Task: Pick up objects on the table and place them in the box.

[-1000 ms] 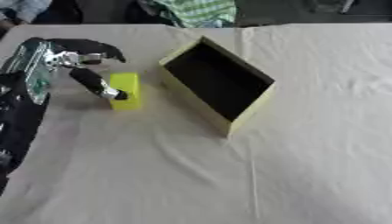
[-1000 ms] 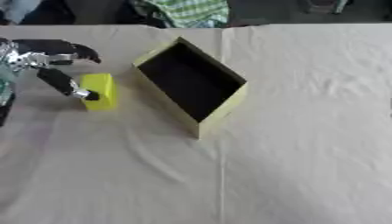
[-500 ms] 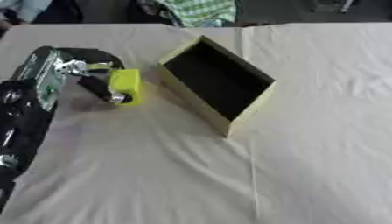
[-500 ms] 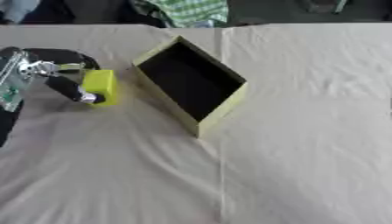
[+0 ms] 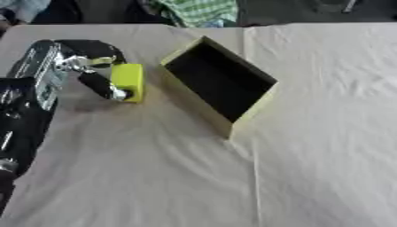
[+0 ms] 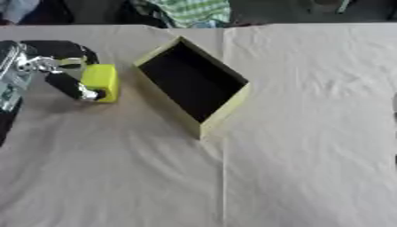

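yellow block (image 5: 128, 81): grasped in left hand (image 5: 83, 71), beside the empty box (image 5: 219, 84) on the bench (image 5: 155, 177); placement pending.

A second ago the left hand (image 5: 81, 66) had its fingers on the block (image 5: 128, 82) while the block sat flat on the cloth, well to the left of the box (image 5: 219, 84). Now the block is pinched between curled fingers and thumb and has barely moved, still to the left of the box without touching it. The block has also turned: it showed a broad top face before and now shows a square side face in the grip (the turn was already under way half a second ago). The hand and forearm have barely moved either, wrist about as far from the box as before.
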{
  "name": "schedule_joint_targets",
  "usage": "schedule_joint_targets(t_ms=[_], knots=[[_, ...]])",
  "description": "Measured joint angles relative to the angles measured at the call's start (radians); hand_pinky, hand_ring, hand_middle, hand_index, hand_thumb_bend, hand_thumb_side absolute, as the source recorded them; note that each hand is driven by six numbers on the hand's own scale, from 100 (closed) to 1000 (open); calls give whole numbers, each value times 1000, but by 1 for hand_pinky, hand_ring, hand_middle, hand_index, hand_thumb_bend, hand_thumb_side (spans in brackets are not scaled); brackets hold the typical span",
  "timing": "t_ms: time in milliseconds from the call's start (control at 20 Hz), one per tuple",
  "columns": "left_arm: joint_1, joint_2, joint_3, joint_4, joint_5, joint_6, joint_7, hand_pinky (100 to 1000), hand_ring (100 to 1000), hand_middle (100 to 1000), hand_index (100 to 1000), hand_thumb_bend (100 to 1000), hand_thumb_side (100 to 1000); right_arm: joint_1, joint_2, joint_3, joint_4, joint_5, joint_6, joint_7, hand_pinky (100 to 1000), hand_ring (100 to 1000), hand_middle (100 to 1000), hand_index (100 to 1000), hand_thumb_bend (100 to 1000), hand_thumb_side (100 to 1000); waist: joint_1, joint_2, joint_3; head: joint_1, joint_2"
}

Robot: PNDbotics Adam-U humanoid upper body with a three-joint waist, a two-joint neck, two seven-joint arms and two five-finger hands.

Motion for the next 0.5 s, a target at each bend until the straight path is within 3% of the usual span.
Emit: schedule_joint_targets(t_ms=[200, 500], knots=[[-16, -5, 29, -97, -9, 58, 68, 633, 557, 471, 512, 100, 484, -3, 0, 0, 0, 0, -1, 1, 742, 738, 498, 809, 100, 673, 0, 0, 0, 0, -1], [-77, -71, 43, -141, -23, 194, 293, 570, 472, 412, 450, 100, 493, -17, 6, 0, 0, -1, -4, 3, 742, 738, 498, 809, 100, 674, 0, 16, -15, 12, -18]])
